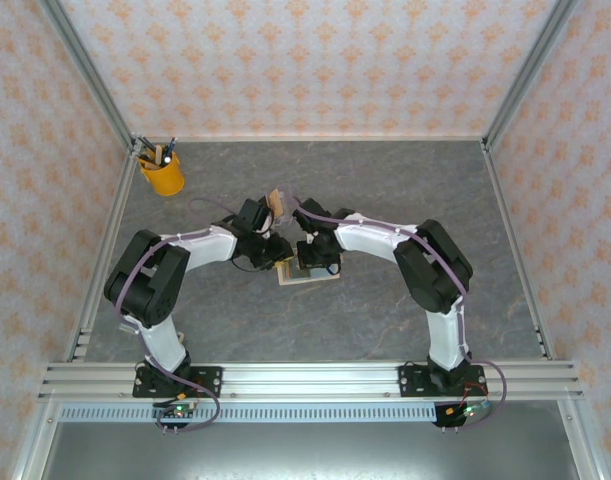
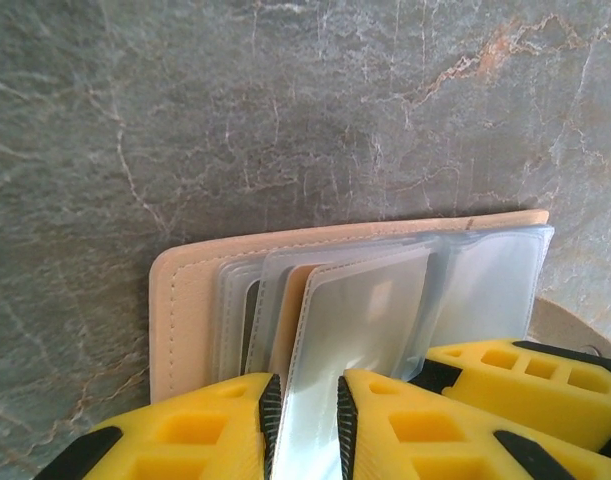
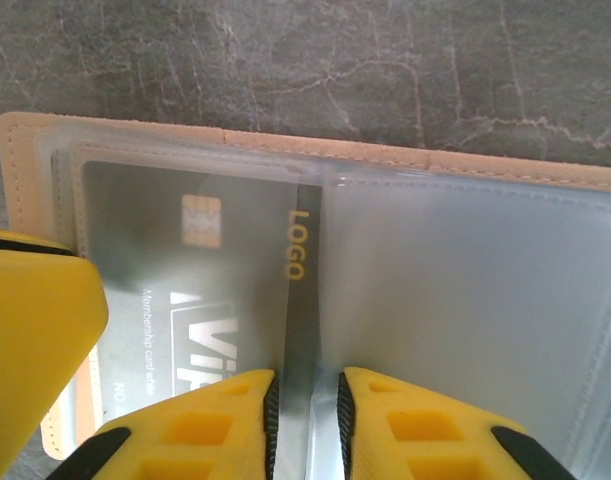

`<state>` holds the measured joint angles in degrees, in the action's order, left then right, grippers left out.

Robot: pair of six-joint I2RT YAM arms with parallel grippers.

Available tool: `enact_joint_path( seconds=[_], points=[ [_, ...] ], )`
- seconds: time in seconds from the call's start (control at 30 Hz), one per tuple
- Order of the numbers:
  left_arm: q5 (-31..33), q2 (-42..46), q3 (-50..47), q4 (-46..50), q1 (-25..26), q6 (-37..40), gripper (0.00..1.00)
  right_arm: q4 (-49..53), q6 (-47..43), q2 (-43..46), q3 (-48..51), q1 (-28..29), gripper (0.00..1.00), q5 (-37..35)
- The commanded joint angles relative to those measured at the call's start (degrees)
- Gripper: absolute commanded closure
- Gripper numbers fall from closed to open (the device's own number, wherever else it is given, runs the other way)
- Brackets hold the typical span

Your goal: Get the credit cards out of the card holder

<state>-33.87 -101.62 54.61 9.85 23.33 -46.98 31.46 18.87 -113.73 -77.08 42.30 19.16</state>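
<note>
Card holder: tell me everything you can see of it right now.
The card holder lies open on the grey stone-look table, between the two arms. Its cover looks like tan leather with a stitched edge. Clear plastic sleeves fan out of it; one holds a dark card with a gold chip and the word LOGO. The left gripper and the right gripper are each part open over the sleeves.

surface [image 1: 405, 190]: grey, marbled, with patterned panels around it
card holder [image 1: 323, 277]: centre of frame, lying flat, partly hidden under both tools
left tool [image 1: 273, 250]: at its left edge
right tool [image 1: 310, 262]: over its middle
yellow cup [image 1: 163, 178]: upper left, holding pens
</note>
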Motion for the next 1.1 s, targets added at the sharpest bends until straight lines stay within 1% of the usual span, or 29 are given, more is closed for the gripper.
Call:
enact_joint_path(
  seconds=[0.0,0.23,0.33,0.5,0.63,0.8,0.87,0.97,1.07],
  points=[
    [1.5,-2.7,0.9,4.1,1.5,1.1,0.73,0.8,0.7,-2.5,3.2,-0.7,0.77,-0.6],
    [-1.3,-2.5,1.5,2.7,1.9,2.4,0.73,-0.2,0.7,-2.4,4.1,-1.3,0.79,0.5],
    [-2.2,-1.6,1.8,2.4,1.9,4.3,0.73,-0.8,0.8,-2.3,4.5,-1.5,0.79,1.2],
    [-4.2,-0.2,1.8,0.6,1.9,8.5,0.74,-3.1,1.5,-1.3,5.3,-2.5,0.79,5.3],
    [-6.3,0.2,1.1,-1.8,1.9,9.7,0.75,-4.8,1.9,0.1,5.8,-3.3,0.79,7.7],
    [-4.0,1.1,0.9,-0.7,1.9,11.1,0.80,-8.0,4.2,2.7,5.9,-4.4,0.76,12.3],
    [-2.8,1.5,1.2,0.5,1.9,11.6,0.82,-8.9,5.2,4.8,5.6,-4.4,0.74,11.9],
    [-2.6,1.8,1.5,1.1,1.9,11.7,0.83,-8.9,5.7,7.5,5.7,-4.4,0.72,9.4],
    [-3.4,1.9,1.5,0.7,1.9,10.6,0.79,-9.1,5.8,10.7,7.4,-4.4,0.67,6.4]
  ],
)
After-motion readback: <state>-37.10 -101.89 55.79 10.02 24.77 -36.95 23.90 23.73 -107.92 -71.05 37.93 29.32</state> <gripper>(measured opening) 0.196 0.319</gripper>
